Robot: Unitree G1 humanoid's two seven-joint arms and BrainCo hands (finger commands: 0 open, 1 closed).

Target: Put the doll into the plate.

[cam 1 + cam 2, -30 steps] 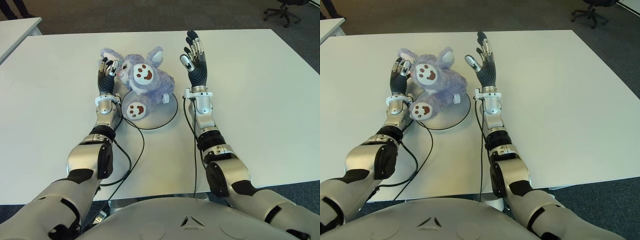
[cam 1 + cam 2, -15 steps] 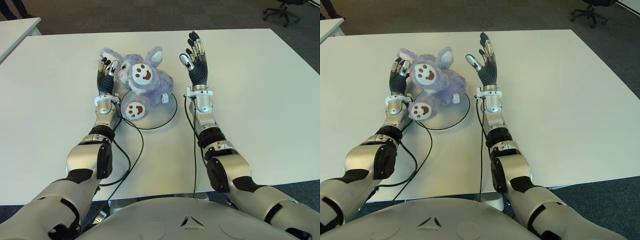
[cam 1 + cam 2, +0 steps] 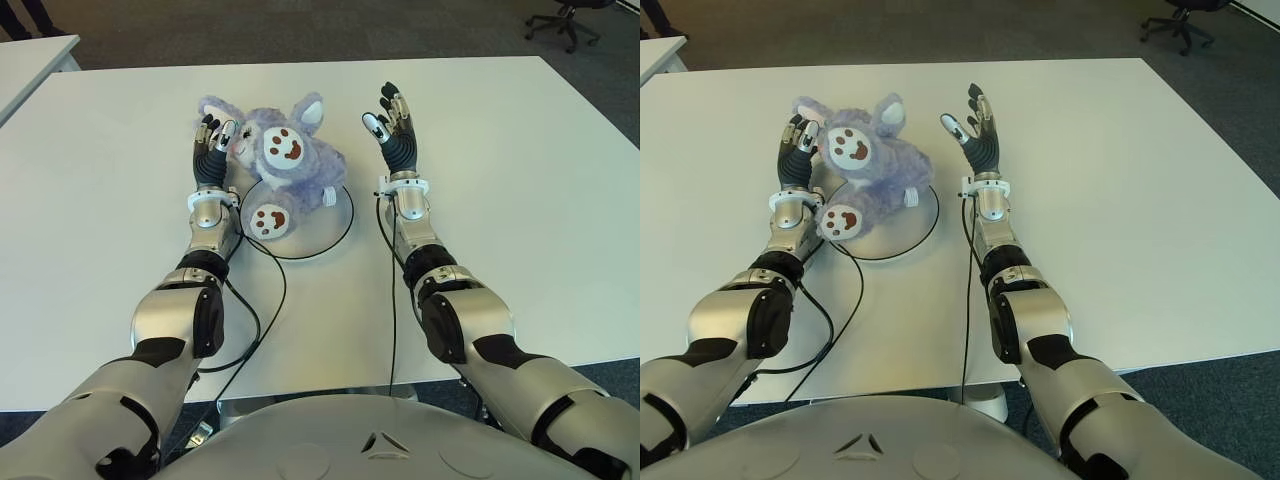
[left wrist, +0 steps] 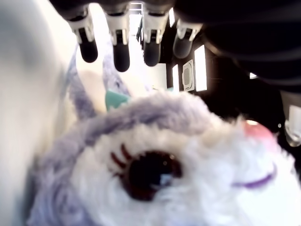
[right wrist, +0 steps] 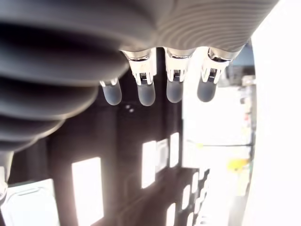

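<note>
A: Where's the doll seen?
B: It's found lying on the plate, body across the plate's left and far part, head and ears hanging past the far-left rim over the white worktop. One foot is pointed near-left, at the plate's rim.

A: Left hand?
B: It's held upright just left of the doll's head, palm turned toward it. Fingers are seen stretched out straight in the left wrist view, w/ the doll's face and eye close to the palm; nothing is gripped. Whether the palm is touching the fur can't be told.

A: Right hand?
B: It's raised to the right of the plate, apart from the doll. Fingers are extended and spread, nothing held.

A: Anything else?
B: Black cables are seen running along both forearms over the worktop. An office chair is seen on the floor at far right, and a second table's corner at far left.
</note>
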